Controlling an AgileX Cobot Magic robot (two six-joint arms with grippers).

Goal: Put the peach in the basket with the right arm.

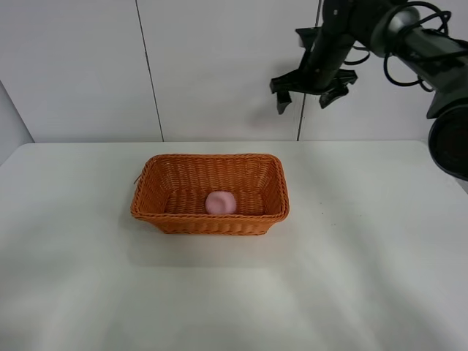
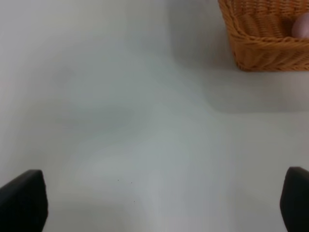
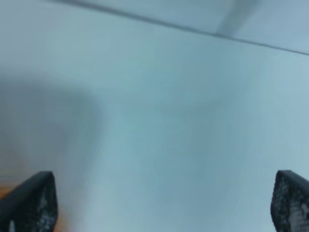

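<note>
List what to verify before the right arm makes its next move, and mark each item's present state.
1. Peach inside the basket: ok, it lies on the basket floor.
2. Right gripper empty: ok, fingers spread with nothing between them.
3. Right gripper clear of the basket: ok, it hangs high, above and behind the basket's right end.
4. Basket upright on the table: ok.
5. Left gripper out of the way: ok, it is open over bare table, with only a basket corner in its wrist view.
</note>
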